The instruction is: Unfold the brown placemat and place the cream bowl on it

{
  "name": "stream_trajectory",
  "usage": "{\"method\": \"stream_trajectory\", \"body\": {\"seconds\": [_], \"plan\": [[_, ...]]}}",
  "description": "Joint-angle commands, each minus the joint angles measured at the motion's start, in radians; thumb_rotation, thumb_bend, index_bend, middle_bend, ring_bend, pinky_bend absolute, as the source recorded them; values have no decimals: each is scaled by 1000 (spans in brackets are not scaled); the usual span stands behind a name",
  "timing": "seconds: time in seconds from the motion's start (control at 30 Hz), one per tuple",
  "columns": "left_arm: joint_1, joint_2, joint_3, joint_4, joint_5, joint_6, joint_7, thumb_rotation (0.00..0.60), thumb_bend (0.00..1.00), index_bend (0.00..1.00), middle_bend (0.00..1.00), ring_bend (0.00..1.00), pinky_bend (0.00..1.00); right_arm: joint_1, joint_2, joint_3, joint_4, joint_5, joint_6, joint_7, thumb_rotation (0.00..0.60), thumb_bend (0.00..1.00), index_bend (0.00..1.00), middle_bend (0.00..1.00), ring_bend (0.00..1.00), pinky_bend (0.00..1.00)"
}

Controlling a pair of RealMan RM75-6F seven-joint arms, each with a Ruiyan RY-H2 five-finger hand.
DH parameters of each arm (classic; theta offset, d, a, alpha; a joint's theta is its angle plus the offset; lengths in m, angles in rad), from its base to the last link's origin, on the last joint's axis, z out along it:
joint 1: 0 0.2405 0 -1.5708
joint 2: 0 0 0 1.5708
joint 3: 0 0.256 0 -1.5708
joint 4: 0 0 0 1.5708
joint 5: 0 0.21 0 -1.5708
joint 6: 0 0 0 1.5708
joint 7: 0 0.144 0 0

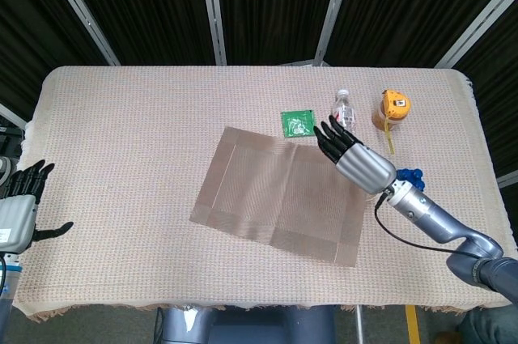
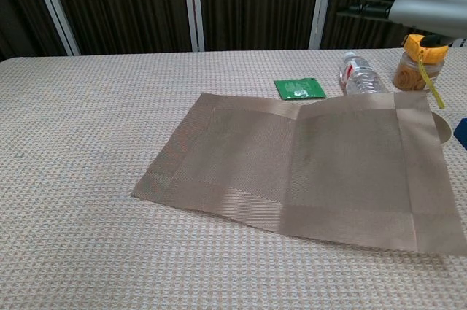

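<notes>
Brown placemat (image 1: 280, 194) lies flat beneath raised right hand (image 1: 356, 159); fingers spread, empty.

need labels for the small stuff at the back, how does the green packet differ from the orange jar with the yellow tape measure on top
The green packet lies flat on the tablecloth; the orange jar stands upright. The packet is a thin square, green all over; the jar is rounded, amber with a yellow tape measure on top, its tape hanging down. The packet sits next to the brown placemat's far edge; the jar stands further right, past the water bottle. Neither is held.
</notes>
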Motion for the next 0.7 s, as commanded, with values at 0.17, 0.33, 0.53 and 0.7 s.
{"method": "stream_trajectory", "body": {"seconds": [0.17,0.33,0.53,0.7], "plan": [[-4,0,7,6,18,-8,-7,600,0,0,0,0,0,-151,3,78,-140,183,175,184,600,0,0,0,0,0],[-16,-10,24,26,85,-13,-20,600,0,0,0,0,0,-283,61,73,-310,304,248,360,600,0,0,0,0,0],[-72,-59,64,114,233,-68,-60,600,38,69,0,0,0,-410,106,24,-429,375,301,520,600,0,0,0,0,0],[-163,-127,107,252,387,-150,-156,600,150,172,0,0,0,-481,123,-19,-478,371,340,581,600,0,0,0,0,0]]}}
